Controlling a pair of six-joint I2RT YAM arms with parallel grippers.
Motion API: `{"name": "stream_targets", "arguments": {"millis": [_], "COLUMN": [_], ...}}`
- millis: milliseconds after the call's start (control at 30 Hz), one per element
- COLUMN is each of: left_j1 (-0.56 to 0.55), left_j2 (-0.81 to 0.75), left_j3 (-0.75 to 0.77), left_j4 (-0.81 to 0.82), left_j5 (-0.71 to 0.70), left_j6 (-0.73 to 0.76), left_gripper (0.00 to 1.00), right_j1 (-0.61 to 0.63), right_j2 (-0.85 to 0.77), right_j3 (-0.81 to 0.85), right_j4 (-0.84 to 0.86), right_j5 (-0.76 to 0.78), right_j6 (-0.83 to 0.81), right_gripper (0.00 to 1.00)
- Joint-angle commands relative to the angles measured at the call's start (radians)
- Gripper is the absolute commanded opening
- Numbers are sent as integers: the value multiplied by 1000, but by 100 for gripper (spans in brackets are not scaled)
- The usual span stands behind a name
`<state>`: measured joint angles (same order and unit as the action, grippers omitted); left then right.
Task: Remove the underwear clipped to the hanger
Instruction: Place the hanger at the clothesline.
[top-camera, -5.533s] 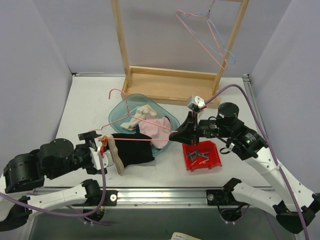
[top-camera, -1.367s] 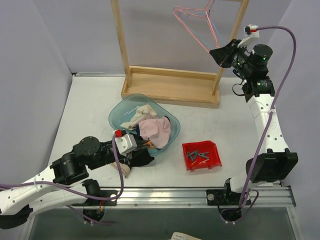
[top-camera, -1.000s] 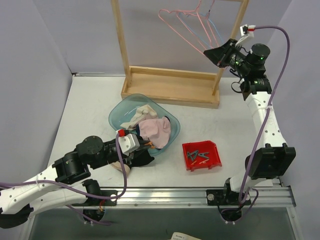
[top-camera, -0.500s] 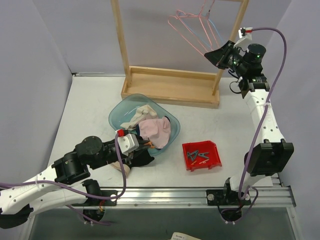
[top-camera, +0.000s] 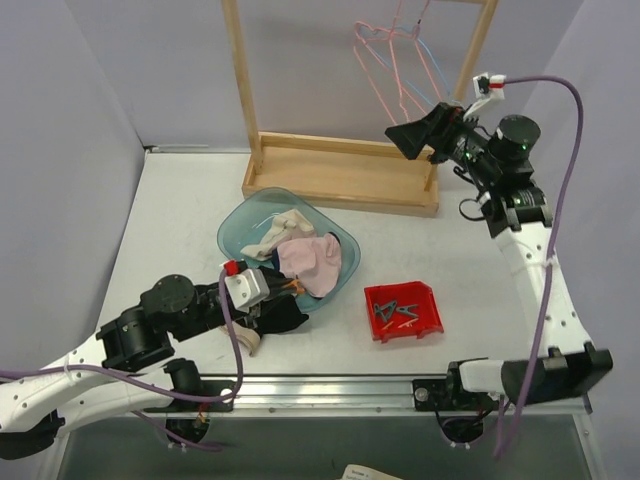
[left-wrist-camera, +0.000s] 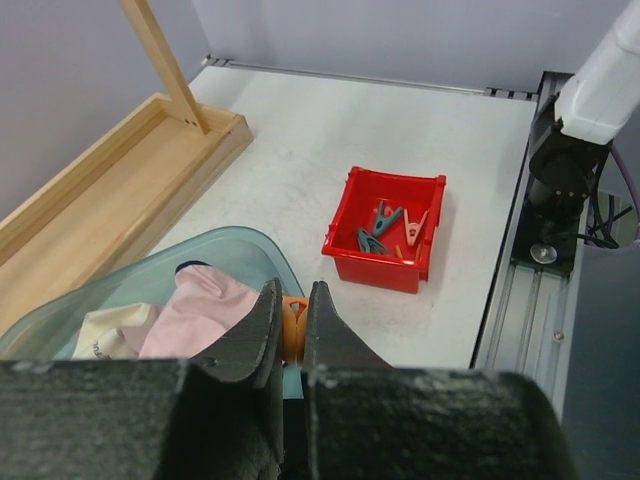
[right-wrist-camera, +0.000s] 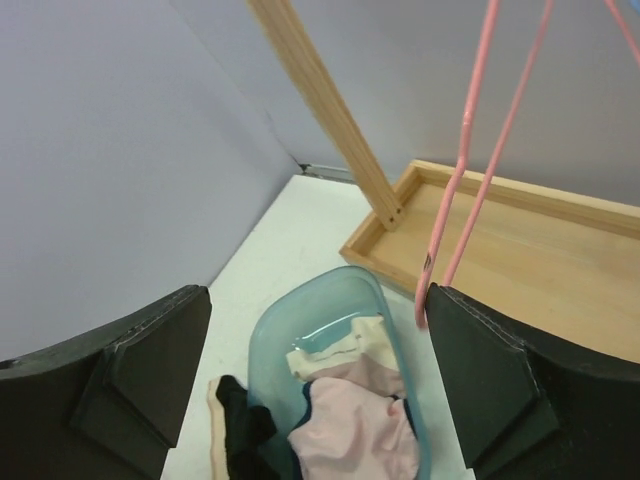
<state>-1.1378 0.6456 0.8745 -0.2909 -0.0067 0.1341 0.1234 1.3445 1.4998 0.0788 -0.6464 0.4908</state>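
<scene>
White desk's (top-camera: 180, 220) middle bears soft pink, cream and black cloth underwear (top-camera: 312, 260) in and against a translucent teal plastic bowl (top-camera: 232, 222), the right gripper (top-camera: 398, 133), closed a moment ago, now gapes clear of the thin pink wire hanger (right-wrist-camera: 467, 118), and the left wrist view shows the left gripper (left-wrist-camera: 294, 296) pinching a small orange piece (left-wrist-camera: 292, 328).

Left arm (top-camera: 120, 345): lying low along the near edge, elbow bent, forearm reaching right and a little away from its base

Left gripper (left-wrist-camera: 295, 292): held low, level with the forearm, jaws pinched nearly together, just a sliver of gap between the two dark fingers

Right arm (top-camera: 535, 260): stretched tall up the right side, wrist high at the far end and turned left

Right gripper (top-camera: 402, 134): raised, pointing left, jaws spread wide, one finger at each edge of the wrist view
</scene>
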Motion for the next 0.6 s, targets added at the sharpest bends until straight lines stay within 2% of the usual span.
{"name": "stream_targets", "arguments": {"millis": [0, 133, 233, 400, 567], "left_j1": [-4, -2, 1, 24, 46], "left_j2": [-29, 14, 158, 515, 831], "left_j3": [17, -29, -39, 38, 206], "left_j4": [45, 145, 275, 548, 659], "left_j5": [-32, -23, 32, 180, 298], "left_j6": [-1, -71, -125, -182, -226], "left_gripper": [3, 3, 3, 3, 3], "right_j1": [27, 28, 28, 28, 28], "right_j2": [-174, -304, -396, -522, -588], "right_j3": [-64, -183, -263, -338, -365], "right_j4": [42, -6, -72, -217, -310], "right_j5": [-1, 60, 203, 405, 504], "right_j6": [-9, -14, -49, -96, -115], "right_gripper": [95, 99, 100, 100, 100]}}
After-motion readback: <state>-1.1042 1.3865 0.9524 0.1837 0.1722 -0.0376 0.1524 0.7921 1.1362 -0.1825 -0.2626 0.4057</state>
